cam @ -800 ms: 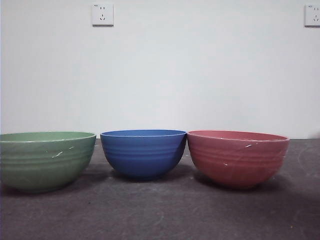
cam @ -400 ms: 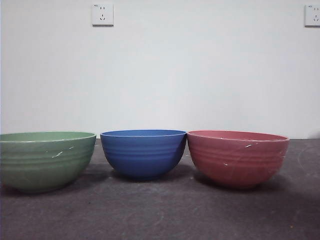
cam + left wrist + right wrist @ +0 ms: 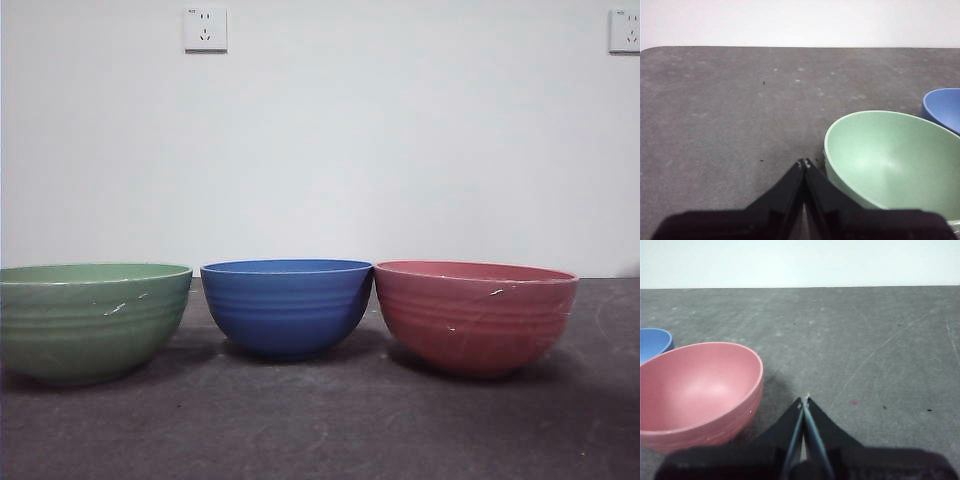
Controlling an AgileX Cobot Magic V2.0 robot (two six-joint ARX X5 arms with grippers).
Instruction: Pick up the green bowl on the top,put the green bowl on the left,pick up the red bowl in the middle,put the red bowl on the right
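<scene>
Both bowls placed; nothing appears left.
Green bowl (image 3: 890, 160) beside closed left end effector (image 3: 804, 162); red bowl (image 3: 700, 390) beside closed right end effector (image 3: 804, 400).

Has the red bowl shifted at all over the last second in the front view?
No. The red bowl sits in the same spot, its rim meeting the blue bowl as before, below the same stretch of wall between the two sockets.

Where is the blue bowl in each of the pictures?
Front view: the blue bowl stands in the middle, between the green bowl and the red bowl.
Left wrist view: a sliver of it at the right edge, behind the green bowl.
Right wrist view: a sliver at the left edge, behind the red bowl.
Shared landmark: the grey table.
</scene>
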